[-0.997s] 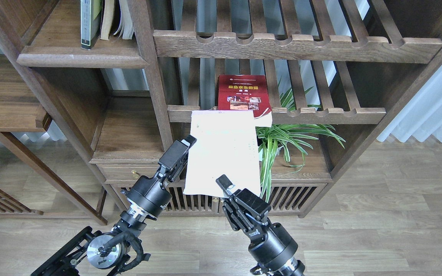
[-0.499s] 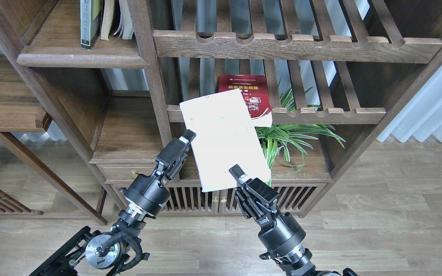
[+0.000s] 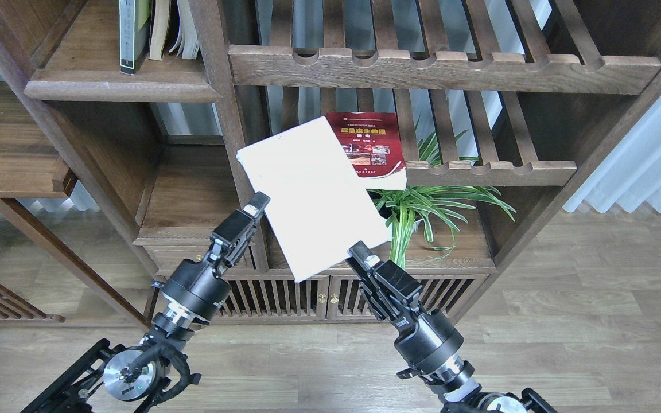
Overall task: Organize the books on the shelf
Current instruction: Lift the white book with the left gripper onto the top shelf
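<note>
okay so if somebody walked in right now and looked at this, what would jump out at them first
Most striking is the big white book, tilted in mid-air at the centre, in front of the bookcase, with the right end effector at its lower right corner and the left end effector gripping its left edge. Behind it a red book lies on the slatted rack, above a green plant.

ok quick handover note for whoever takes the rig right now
Right gripper: shut on the white book at its lower corner, book tilted in the air.
Left gripper: shut on the book's left edge.
Red book: lies on the slatted rack.
Black-grey book: upright on the upper left shelf.
Left: shelve the white book, then the red one.
</note>
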